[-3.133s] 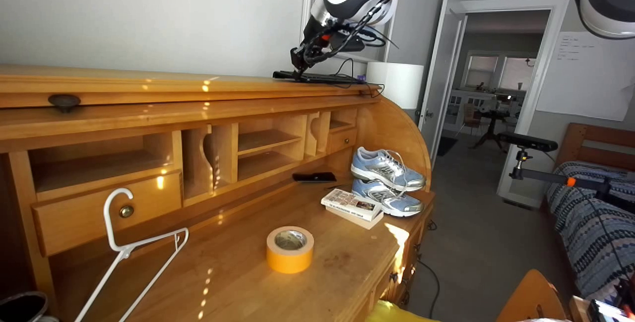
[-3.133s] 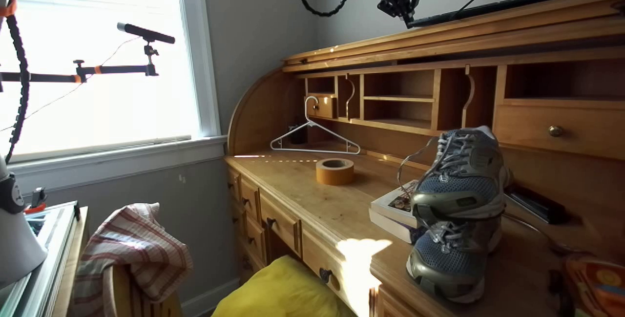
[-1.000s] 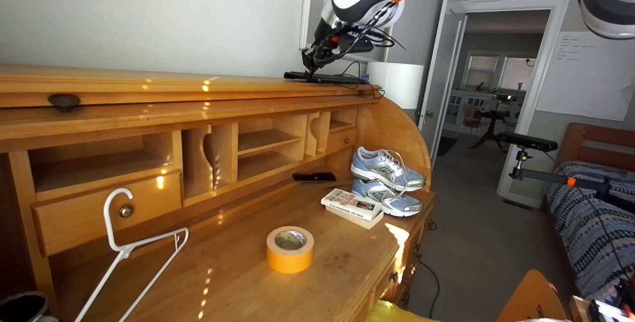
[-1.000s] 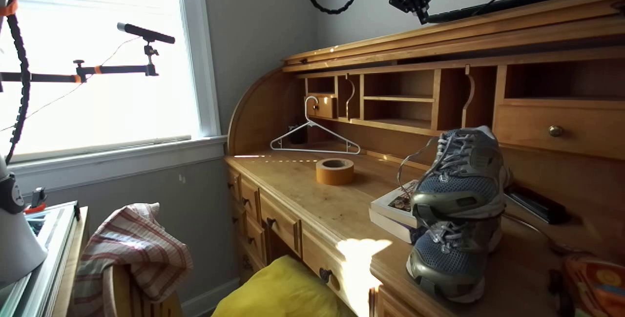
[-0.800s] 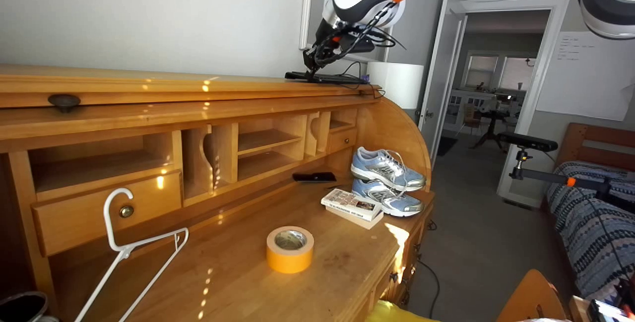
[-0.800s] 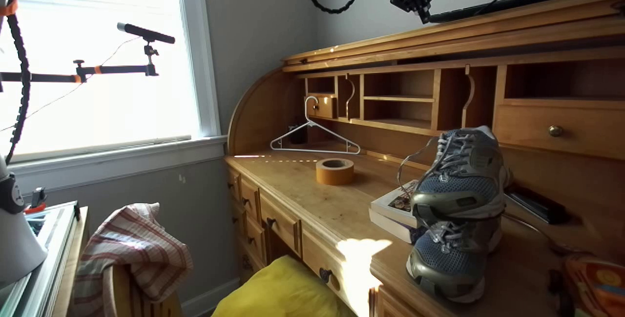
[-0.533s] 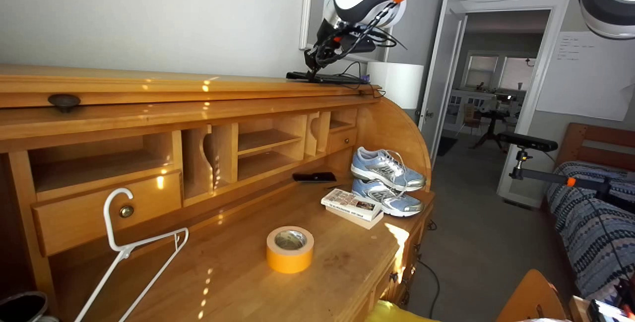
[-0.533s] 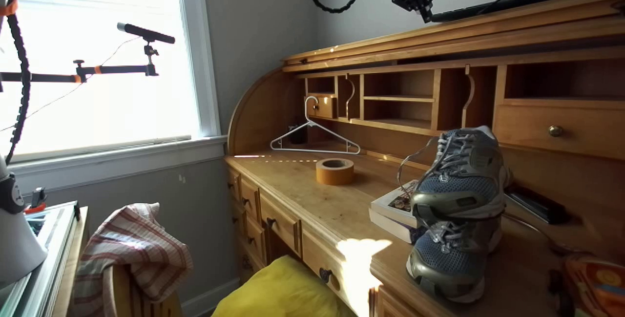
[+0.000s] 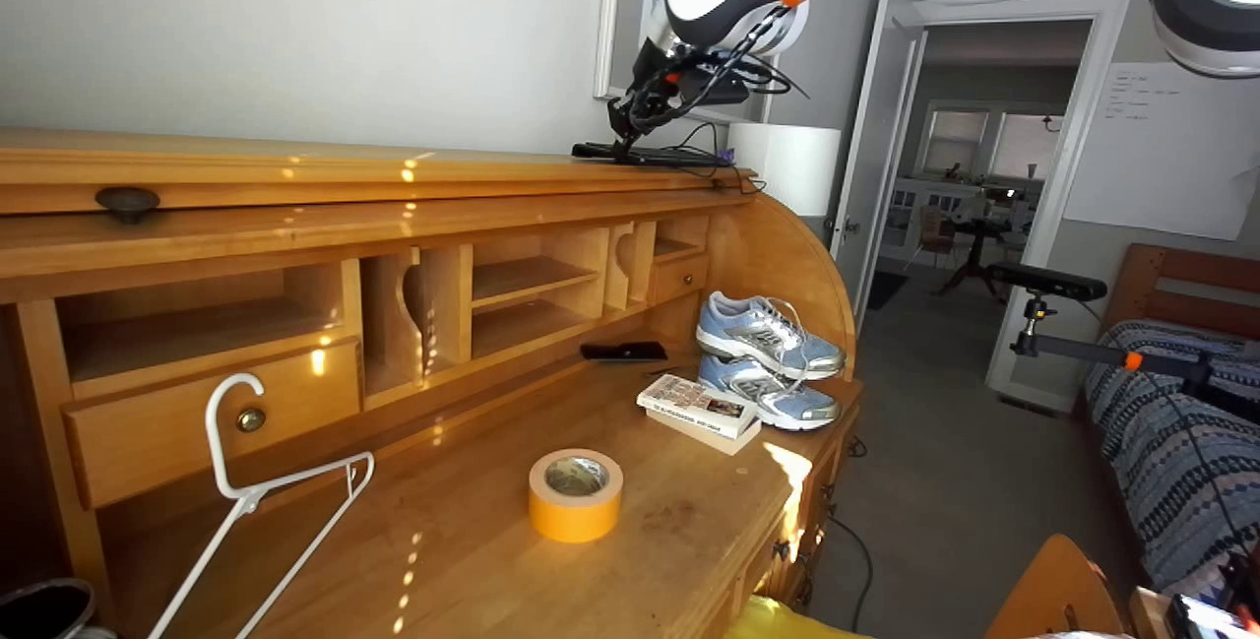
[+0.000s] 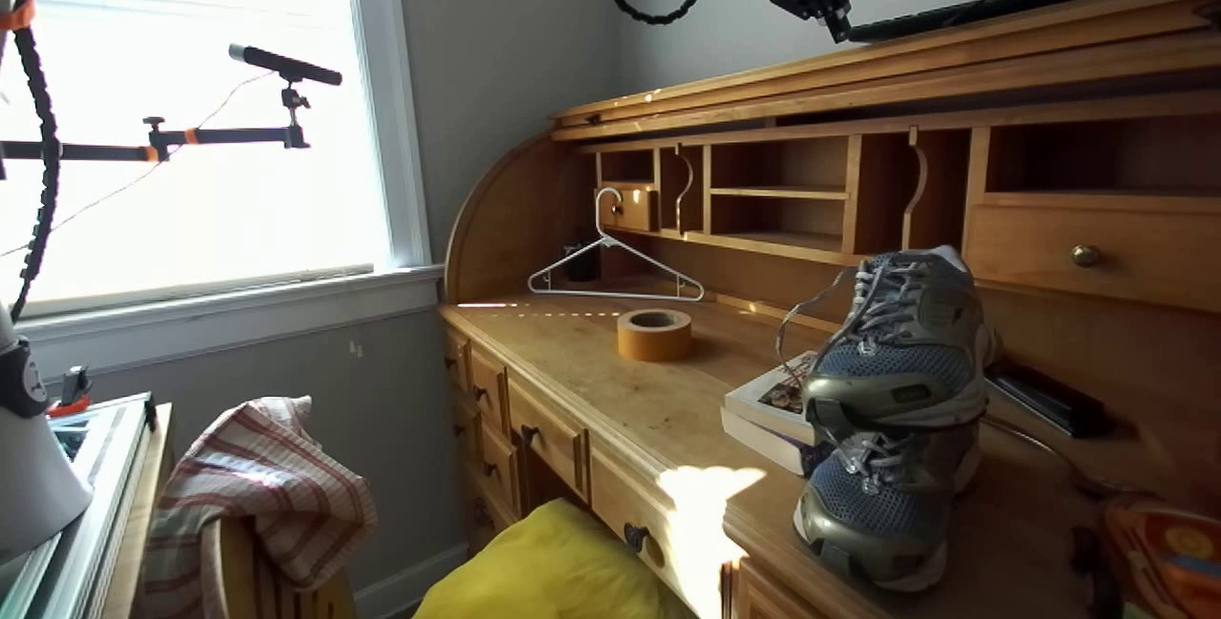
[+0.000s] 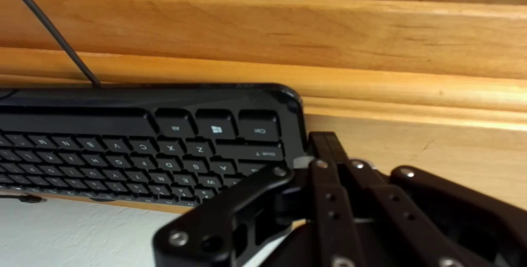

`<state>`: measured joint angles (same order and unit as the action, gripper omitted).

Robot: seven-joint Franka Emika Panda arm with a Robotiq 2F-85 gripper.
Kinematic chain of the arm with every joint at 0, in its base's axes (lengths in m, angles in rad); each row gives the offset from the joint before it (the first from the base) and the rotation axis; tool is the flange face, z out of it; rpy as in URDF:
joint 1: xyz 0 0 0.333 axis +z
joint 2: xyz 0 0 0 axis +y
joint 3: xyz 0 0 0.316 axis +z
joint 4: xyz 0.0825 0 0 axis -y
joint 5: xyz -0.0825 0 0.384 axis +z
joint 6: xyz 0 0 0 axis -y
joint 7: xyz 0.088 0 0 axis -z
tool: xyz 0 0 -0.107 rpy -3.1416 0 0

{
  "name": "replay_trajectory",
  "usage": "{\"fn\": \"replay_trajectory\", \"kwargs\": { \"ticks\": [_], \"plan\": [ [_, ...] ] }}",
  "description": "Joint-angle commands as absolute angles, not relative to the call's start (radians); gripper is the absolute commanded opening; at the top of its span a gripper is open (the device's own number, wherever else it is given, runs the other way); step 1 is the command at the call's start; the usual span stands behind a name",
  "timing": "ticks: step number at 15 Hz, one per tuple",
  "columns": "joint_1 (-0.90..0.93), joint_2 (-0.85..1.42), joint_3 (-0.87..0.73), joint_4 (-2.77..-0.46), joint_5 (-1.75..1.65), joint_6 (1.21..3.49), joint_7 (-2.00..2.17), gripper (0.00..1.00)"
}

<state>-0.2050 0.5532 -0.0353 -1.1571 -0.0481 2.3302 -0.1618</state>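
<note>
The gripper (image 11: 327,134) has its fingers pressed together, and their tips sit right against the short end of a black keyboard (image 11: 123,160), near the Ctrl key (image 11: 258,126). The keyboard lies flat along the top ledge (image 11: 411,147) of a wooden desk (image 9: 689,521), close to the wall (image 9: 295,38), and a dark cable (image 11: 53,32) leaves its long edge. In an exterior view, a white lampshade (image 9: 785,166) stands past the keyboard's far end. Lower down on the desk, a roll of orange tape (image 9: 576,521) lies flat, with a white hanger (image 9: 248,499) to one side and two stacked books (image 9: 699,405) to the other. Just beside the books, two blue running shoes (image 9: 768,336) are stacked. A flat black object (image 9: 623,351), too plain to name, lies toward the back, and a yellow cushion (image 10: 553,567) shows below the desk's front edge.
</note>
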Motion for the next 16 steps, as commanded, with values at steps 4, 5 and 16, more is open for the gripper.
{"fn": "replay_trajectory", "kwargs": {
  "ticks": [4,5,16],
  "plan": [
    [-0.199,0.524,-0.043,-1.174,-0.058,2.318,-0.146,0.0],
    [-0.195,0.515,-0.042,-1.178,-0.059,2.32,-0.144,0.0],
    [-0.166,0.326,0.054,-1.338,0.006,2.13,-0.19,0.11]
  ]
}}
